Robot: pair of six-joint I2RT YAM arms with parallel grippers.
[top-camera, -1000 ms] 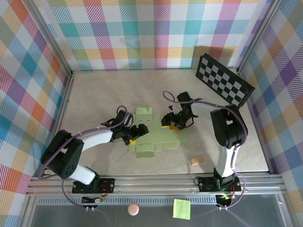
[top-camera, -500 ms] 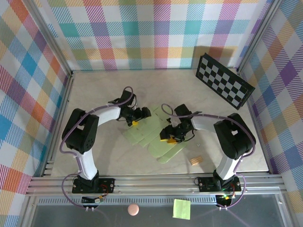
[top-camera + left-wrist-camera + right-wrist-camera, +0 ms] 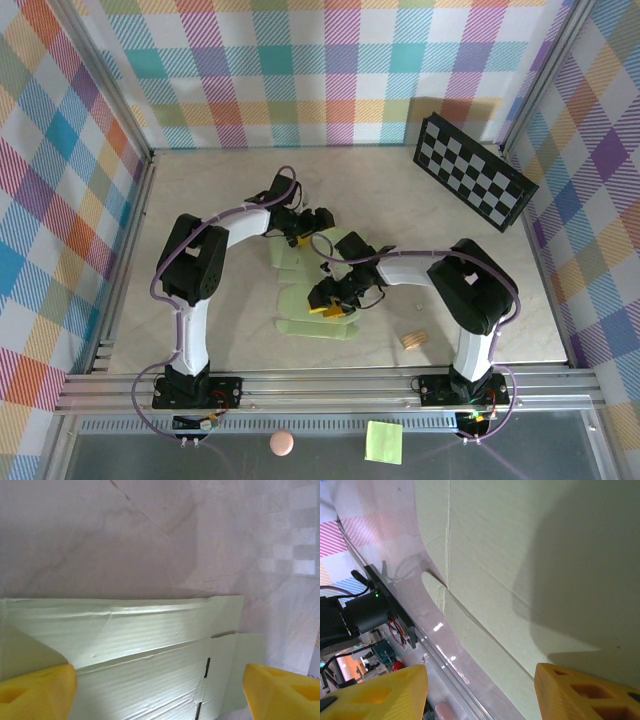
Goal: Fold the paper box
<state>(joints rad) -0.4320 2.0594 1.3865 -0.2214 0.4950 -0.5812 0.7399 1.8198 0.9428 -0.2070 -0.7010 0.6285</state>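
The bench (image 3: 200, 200) is taken up mid-way by the paper box (image 3: 300, 322), which looks unfolded and is laid between the two tools. Its far edge is under the left tool (image 3: 308, 222), its near edge under the right tool (image 3: 328, 302). Both tools are held spread, nothing pinched. Likely step: a panel is folded over. One side should be pinned, the flap lifted by its edge, the crease pressed flat.
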